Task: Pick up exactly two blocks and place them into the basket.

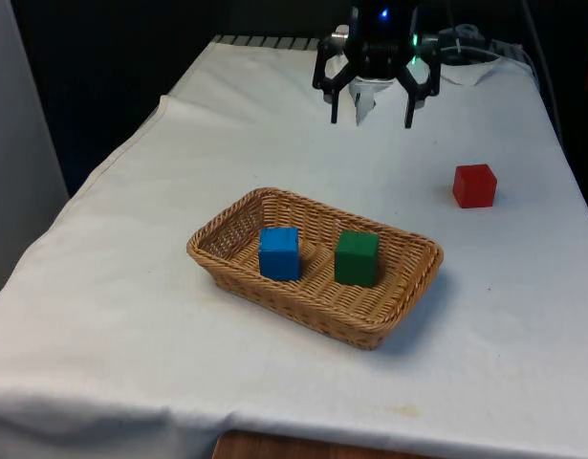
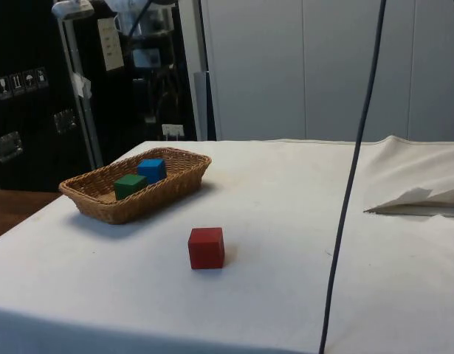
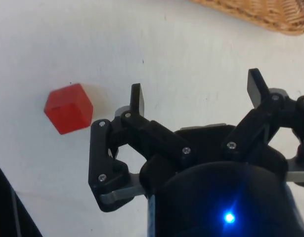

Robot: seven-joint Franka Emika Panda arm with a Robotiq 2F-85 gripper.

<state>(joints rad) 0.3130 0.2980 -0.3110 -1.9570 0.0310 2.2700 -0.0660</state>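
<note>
A wicker basket (image 1: 228, 226) (image 2: 184, 175) (image 3: 270, 17) sits mid-table and holds a blue block (image 1: 279, 252) (image 2: 151, 169) and a green block (image 1: 357, 257) (image 2: 129, 186), side by side. A red block (image 1: 474, 185) (image 2: 206, 248) (image 3: 68, 108) rests on the cloth, towards the front view's right of the basket. My gripper (image 1: 370, 120) (image 3: 197, 94) hangs open and empty above the table's far end, well behind the basket and apart from the red block.
A crumpled fold of white cloth (image 1: 466, 59) (image 2: 426, 199) lies at the far end near the robot's base. A dark cable (image 2: 352, 184) hangs through the side view.
</note>
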